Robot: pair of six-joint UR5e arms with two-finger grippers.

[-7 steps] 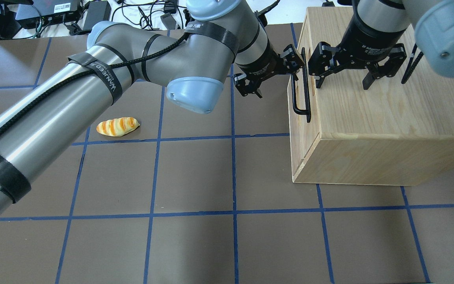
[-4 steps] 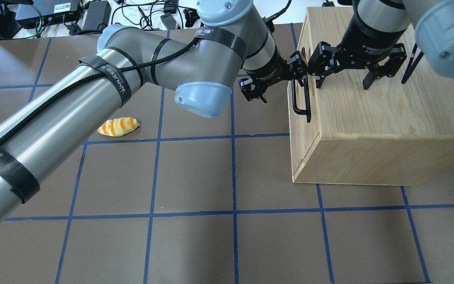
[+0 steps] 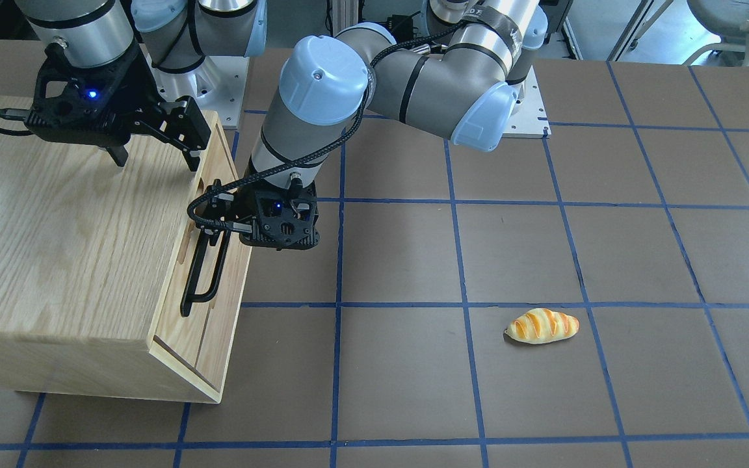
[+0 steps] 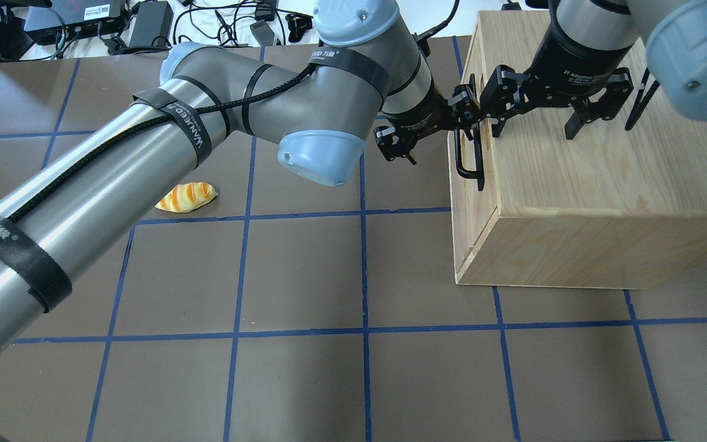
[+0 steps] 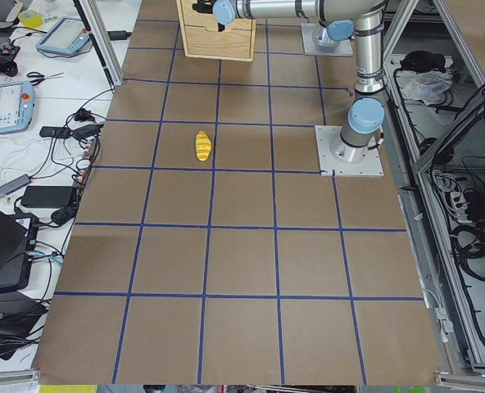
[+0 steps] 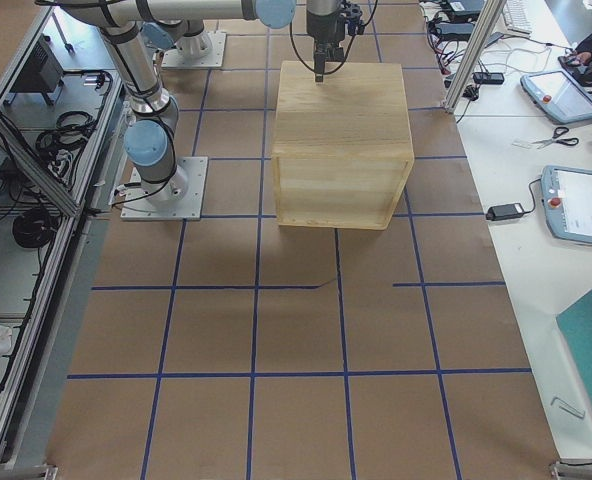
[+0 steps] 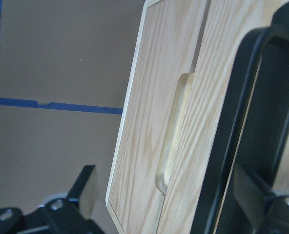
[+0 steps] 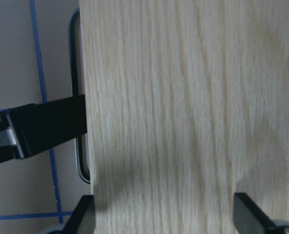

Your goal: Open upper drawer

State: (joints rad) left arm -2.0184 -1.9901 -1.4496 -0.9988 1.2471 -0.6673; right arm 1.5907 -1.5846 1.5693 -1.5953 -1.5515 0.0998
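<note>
Brown table (image 4: pixel 304 276): left end effector (image 4: pixel 436 132), fingers apart, at upper drawer (image 7: pixel 208 112) handle (image 7: pixel 227 146); right end effector (image 4: pixel 534 132) apart.

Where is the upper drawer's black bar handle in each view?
Front-facing: handle left of centre.
Overhead: handle upper right.
Exterior left: too small to tell.
Exterior right: hidden behind the cabinet.
Left wrist: handle right side, close up.
Right wrist: handle left edge.
Shared landmark: the cabinet.

The long black metal bar handle (image 7: pixel 225 146) looks blurry up close and runs off the bottom edge. From the right wrist, the pale wooden cabinet (image 8: pixel 183 117) hides most of it. The left side view cuts the far, small cabinet off at the top edge.
</note>
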